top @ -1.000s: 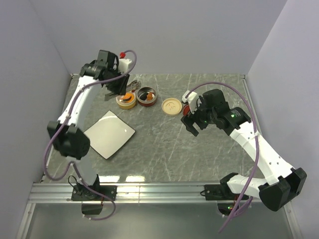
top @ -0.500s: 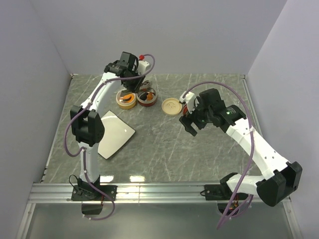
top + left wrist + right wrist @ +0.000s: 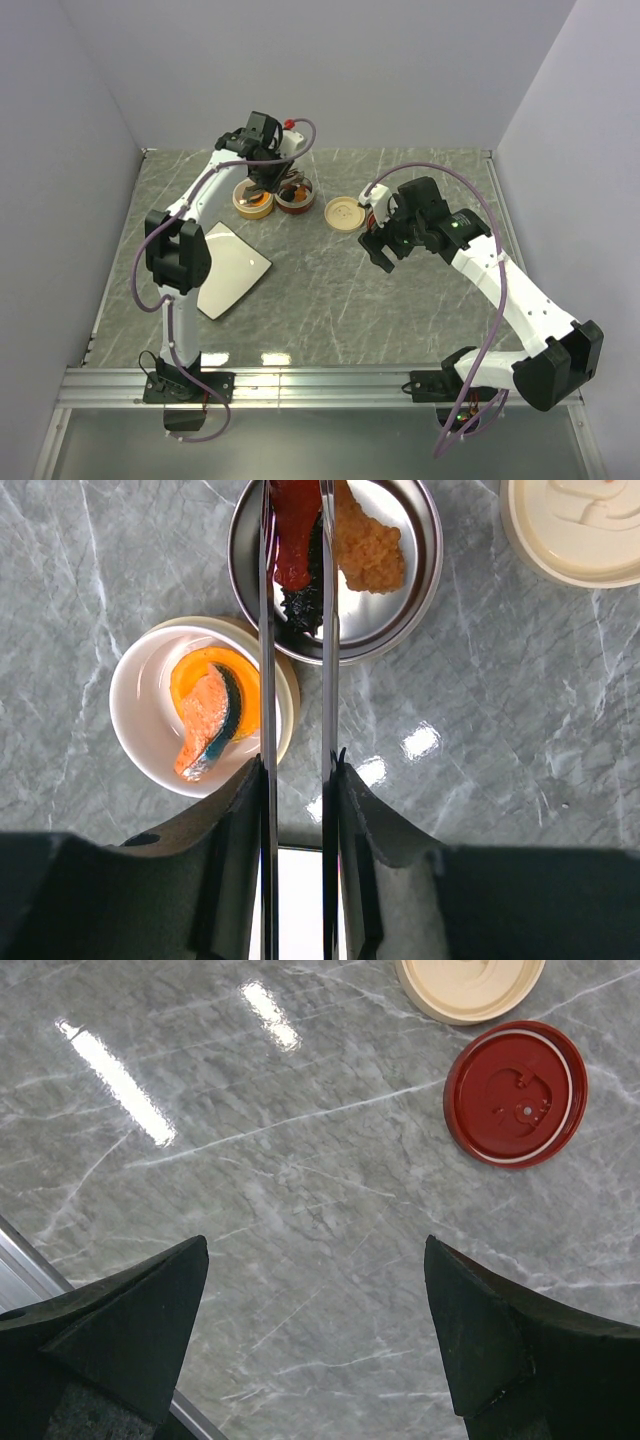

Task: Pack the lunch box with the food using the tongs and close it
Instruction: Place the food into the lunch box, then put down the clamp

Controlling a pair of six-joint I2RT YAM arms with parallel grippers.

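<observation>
Room: pale lilac walls on three sides; grey marble table with glare streaks

Writing: raised marks on the cream lid and red lid; too faint to read

Left gripper: fingers narrow, pressed on both arms of the tongs; the tongs run out between them over the red tub

Tongs: tips cut off by the top edge of the wrist view; a red bit lies between the arms; cannot tell if it is pinched

Red tub: steel inside; far rim cut off; holds the red bit, a fried bit and a dark bit half hidden by the tongs

Cream tub: just beside the red tub; holds a salmon slice on an orange wedge

Lids: flat on the table, side by side, right of the tubs; from above the red one is mostly hidden by the right arm

Right gripper: fingers wide, nothing between; over bare table near the lids

Plate: white, square; one corner under the left arm
</observation>
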